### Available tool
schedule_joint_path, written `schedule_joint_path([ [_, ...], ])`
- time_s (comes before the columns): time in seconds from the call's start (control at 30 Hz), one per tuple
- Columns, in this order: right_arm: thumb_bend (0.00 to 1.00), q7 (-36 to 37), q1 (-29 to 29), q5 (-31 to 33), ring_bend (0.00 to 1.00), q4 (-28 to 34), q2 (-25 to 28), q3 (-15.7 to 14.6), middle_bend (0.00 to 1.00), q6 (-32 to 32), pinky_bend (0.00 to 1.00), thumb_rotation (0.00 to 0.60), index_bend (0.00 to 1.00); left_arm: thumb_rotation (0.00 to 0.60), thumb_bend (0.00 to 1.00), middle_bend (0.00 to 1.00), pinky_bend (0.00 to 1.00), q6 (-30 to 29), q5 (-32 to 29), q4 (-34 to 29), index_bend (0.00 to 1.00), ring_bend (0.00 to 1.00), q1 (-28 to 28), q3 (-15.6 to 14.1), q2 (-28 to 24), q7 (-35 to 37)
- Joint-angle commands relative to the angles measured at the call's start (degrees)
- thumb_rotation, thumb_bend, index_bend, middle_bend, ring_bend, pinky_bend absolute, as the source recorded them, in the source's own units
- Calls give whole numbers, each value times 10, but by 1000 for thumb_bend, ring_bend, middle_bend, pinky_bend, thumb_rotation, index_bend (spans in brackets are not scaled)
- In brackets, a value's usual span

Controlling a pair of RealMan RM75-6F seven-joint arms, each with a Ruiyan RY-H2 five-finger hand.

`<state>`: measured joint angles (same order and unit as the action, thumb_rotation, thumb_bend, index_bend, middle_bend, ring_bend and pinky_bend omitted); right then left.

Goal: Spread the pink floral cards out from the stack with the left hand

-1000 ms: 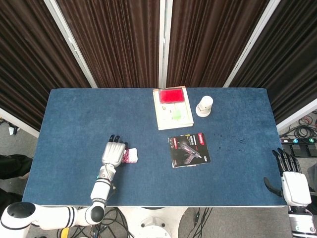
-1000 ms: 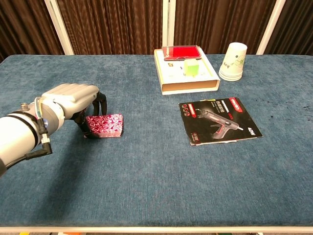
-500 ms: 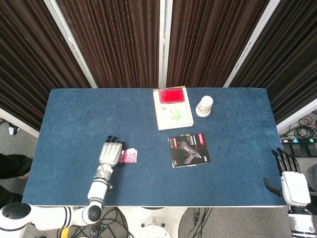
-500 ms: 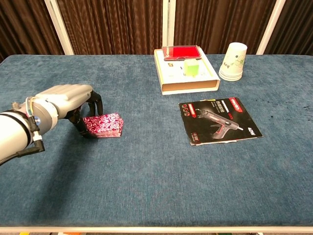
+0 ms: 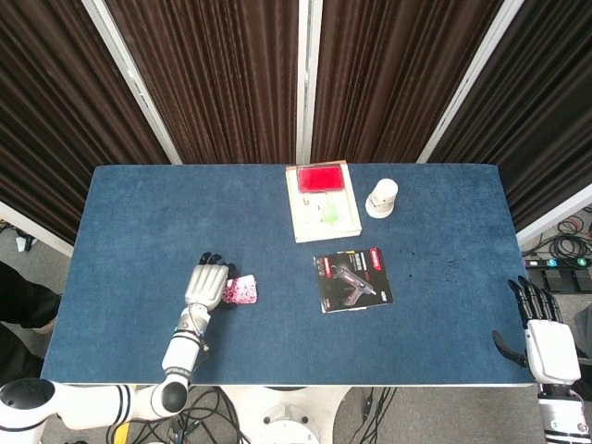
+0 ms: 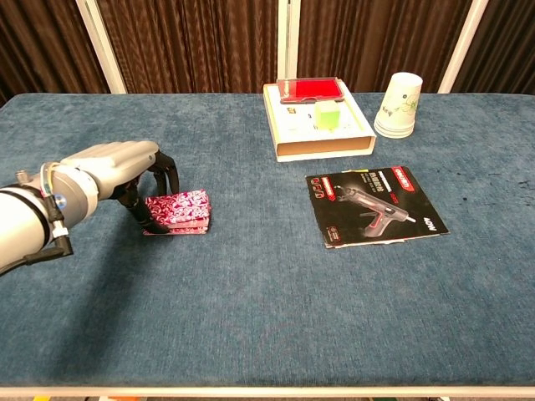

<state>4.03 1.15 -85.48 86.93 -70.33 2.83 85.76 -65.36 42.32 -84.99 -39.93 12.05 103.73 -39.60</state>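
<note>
The pink floral cards (image 6: 177, 212) lie left of centre on the table (image 6: 267, 317), still nearly a tight stack; over the last second the upper ones have only lifted and tilted slightly off the lower ones, so fanning has barely begun. The left hand (image 6: 117, 171) arches over their left edge, fingertips (image 6: 149, 219) curled down touching them. The right hand (image 5: 546, 338) idles spread, empty.
</note>
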Motion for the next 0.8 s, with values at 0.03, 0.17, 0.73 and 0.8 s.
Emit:
schedule_joint_path([
  [0.03, 230, -1, 0, 0, 0, 0, 0, 0, 0, 0, 0, 600, 0, 600, 187, 459, 87, 0, 2, -1, 451, 142, 0, 0, -2, 3],
  [0.17, 230, -2, 1, 0, 0, 1, -1, 0, 0, -1, 0, 600, 0, 600, 188, 460, 87, 1, 4, -2, 451, 141, 0, -1, -3, 7],
  [0.73, 230, -1, 1, 2, 0, 0, -1, 0, 0, -2, 0, 600, 0, 600, 245, 491, 87, 8, 2, 5, 486, 160, 0, 2, -4, 28],
  [0.8, 230, -1, 1, 2, 0, -1, -1, 0, 0, -3, 0, 600, 0, 600, 256, 497, 87, 9, 0, 4, 493, 162, 0, 2, -5, 29],
])
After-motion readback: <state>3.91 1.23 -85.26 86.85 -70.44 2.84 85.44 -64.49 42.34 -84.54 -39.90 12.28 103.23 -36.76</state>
